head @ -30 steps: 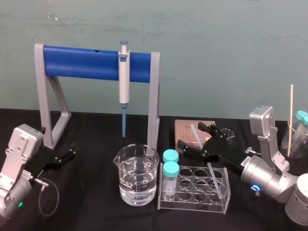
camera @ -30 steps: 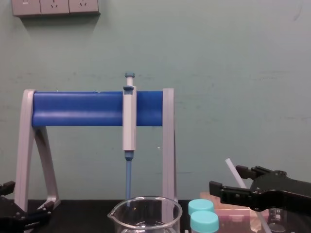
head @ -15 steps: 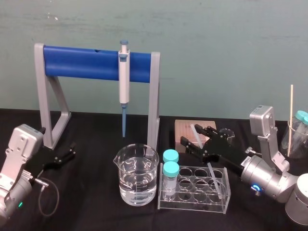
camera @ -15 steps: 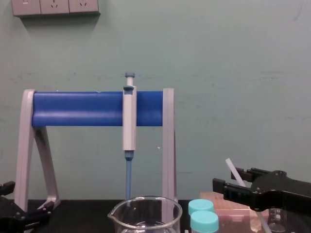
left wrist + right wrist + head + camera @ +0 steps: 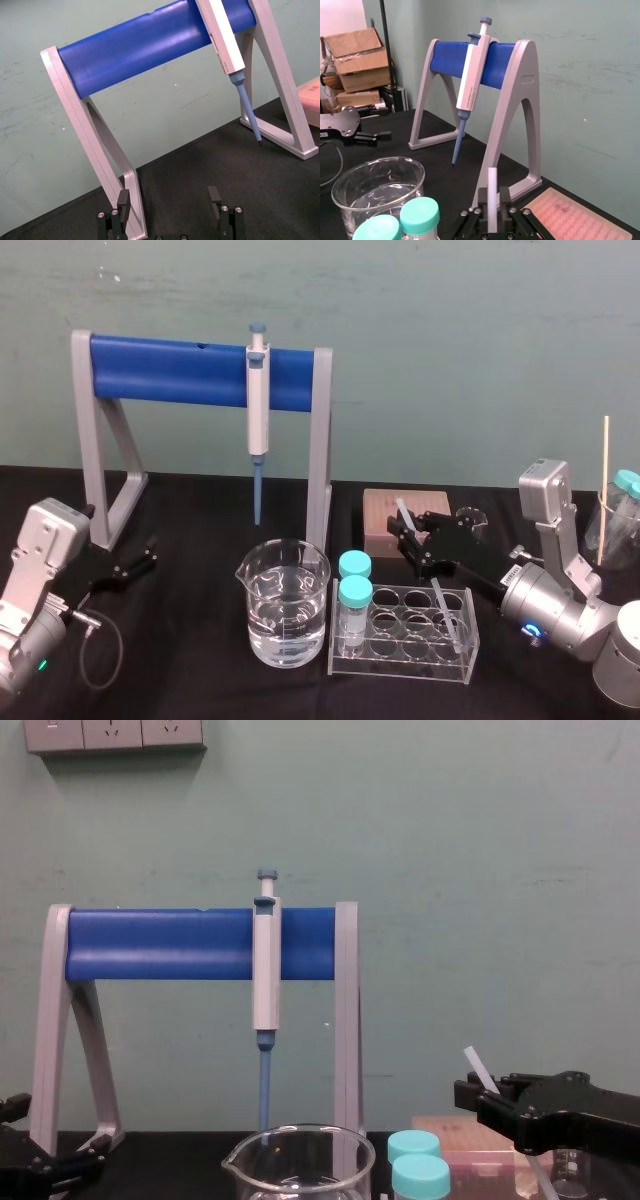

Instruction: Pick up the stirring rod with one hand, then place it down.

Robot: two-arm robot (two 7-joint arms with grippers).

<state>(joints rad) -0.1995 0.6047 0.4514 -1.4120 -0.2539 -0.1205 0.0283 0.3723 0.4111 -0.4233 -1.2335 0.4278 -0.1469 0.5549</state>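
The stirring rod (image 5: 441, 602) is a thin translucent white stick leaning in the clear tube rack (image 5: 404, 651), its top end tilted back and to the left. My right gripper (image 5: 406, 528) is closing around its upper part. In the right wrist view the stirring rod (image 5: 492, 192) stands upright between the two black fingers, not yet pressed against it. The chest view shows the rod's tip (image 5: 476, 1066) poking out above the right gripper (image 5: 482, 1096). My left gripper (image 5: 140, 563) rests low at the left of the table, open and holding nothing, its two fingers apart in the left wrist view (image 5: 168, 200).
A blue-and-grey stand (image 5: 200, 370) carries a hanging pipette (image 5: 257, 400). A glass beaker of water (image 5: 286, 605) stands left of the rack, which holds two teal-capped vials (image 5: 353, 600). A pink block (image 5: 385, 512) lies behind the gripper. A wooden stick (image 5: 604, 480) stands in a container at far right.
The right gripper's fingers have nearly come together from wide open around the stirring rod. The left arm has not moved.
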